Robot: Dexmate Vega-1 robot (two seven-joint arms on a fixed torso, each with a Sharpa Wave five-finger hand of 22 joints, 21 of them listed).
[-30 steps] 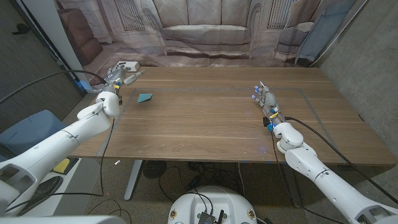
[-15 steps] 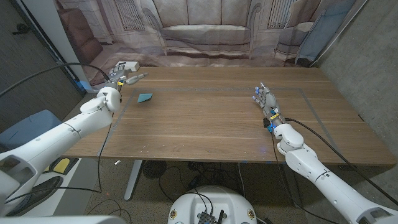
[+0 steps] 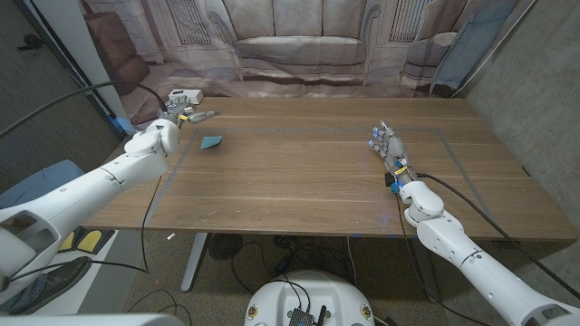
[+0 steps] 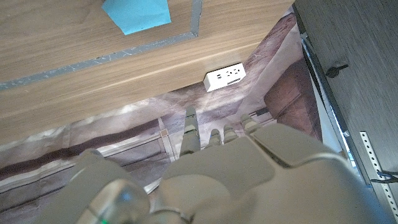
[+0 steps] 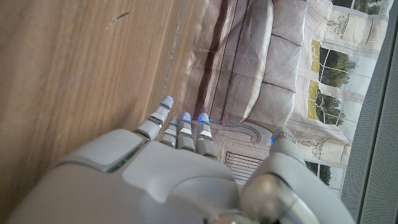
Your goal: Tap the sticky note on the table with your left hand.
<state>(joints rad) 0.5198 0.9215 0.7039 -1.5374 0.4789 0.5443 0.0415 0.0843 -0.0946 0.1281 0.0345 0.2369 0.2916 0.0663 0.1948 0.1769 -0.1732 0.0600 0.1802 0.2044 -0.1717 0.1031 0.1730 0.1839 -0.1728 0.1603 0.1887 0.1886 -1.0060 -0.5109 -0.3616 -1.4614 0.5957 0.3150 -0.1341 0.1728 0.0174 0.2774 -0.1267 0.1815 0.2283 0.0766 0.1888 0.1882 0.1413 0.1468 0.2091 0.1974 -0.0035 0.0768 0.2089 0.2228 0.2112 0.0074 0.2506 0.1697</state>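
A blue sticky note (image 3: 211,141) lies on the wooden table (image 3: 308,181) near its far left corner; in the left wrist view the sticky note (image 4: 137,14) shows beside a grey tape line. My left hand (image 3: 184,114) hovers over the far left corner, beyond and a little left of the note, fingers stretched out and apart, holding nothing. Seen from the left wrist camera, the left hand (image 4: 211,155) points past the table edge. My right hand (image 3: 388,145) stands on the table's right side, fingers straight and empty, and the right hand (image 5: 186,155) shows the same from its wrist camera.
A white power strip (image 3: 188,95) sits at the far left corner, just beyond my left hand, also seen as the power strip (image 4: 225,77). Grey tape lines (image 3: 299,132) mark a rectangle on the table. A printed sofa backdrop (image 3: 299,45) hangs behind.
My left arm has swung further over the table's far left corner, the hand moving right and away from me. The right arm and the note stay put.
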